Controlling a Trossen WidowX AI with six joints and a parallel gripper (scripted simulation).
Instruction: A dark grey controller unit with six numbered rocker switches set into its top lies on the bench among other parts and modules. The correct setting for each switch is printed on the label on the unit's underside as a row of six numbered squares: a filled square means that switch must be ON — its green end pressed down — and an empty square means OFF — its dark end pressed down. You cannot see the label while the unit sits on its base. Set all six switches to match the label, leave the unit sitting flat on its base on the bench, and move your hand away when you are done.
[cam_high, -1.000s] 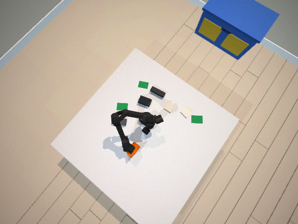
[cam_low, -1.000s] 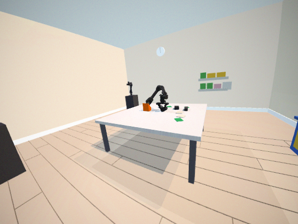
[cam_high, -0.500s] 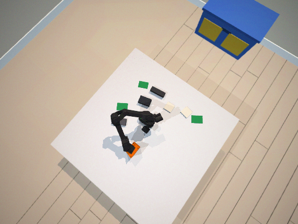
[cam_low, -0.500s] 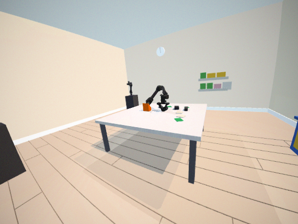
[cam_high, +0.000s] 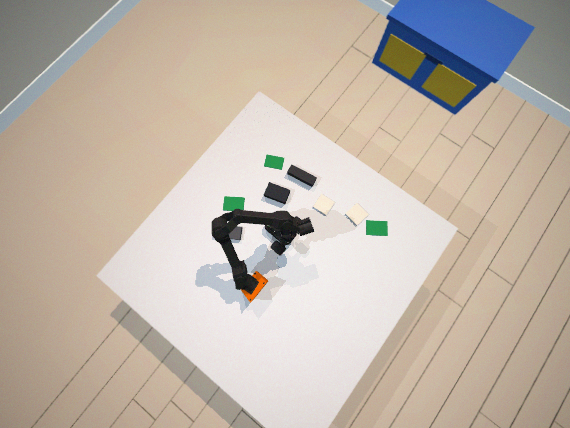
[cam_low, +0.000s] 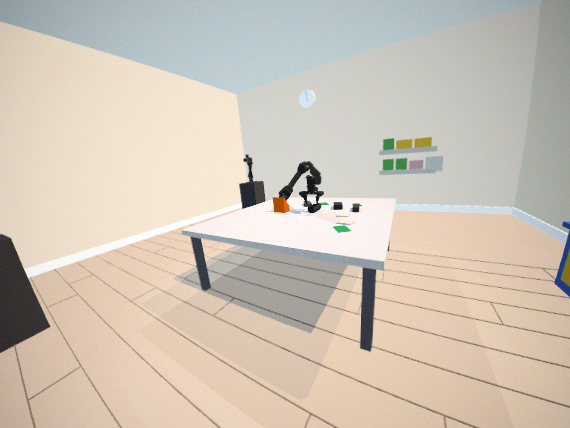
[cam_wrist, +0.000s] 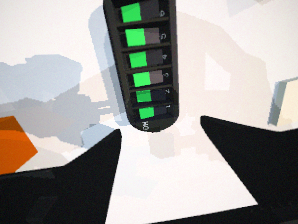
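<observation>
The dark grey controller unit (cam_wrist: 172, 65) (cam_low: 314, 207) lies switches up under my gripper. In the wrist view its six rockers form a column, number 1 nearest the fingers, green ends left beside the ON mark and dark ends right. The dark ends of 3 and 5 look lighter, and the green end of 2 looks darker; I cannot tell every tilt surely. The label is hidden. My gripper (cam_wrist: 160, 126) (cam_high: 291, 237) is open, its fingertips wide on either side of the unit's number 1 end, not touching it. In the top view the arm mostly covers the unit.
An orange module (cam_high: 261, 283) (cam_low: 280, 205) (cam_wrist: 15, 145) stands beside the arm's base. Dark blocks (cam_high: 277, 193) (cam_high: 302, 175) (cam_high: 236, 233), flat green pieces (cam_high: 274, 162) (cam_high: 234, 203) (cam_high: 377, 228) and cream plates (cam_high: 324, 205) (cam_high: 356, 214) lie around on the white table (cam_high: 350, 300).
</observation>
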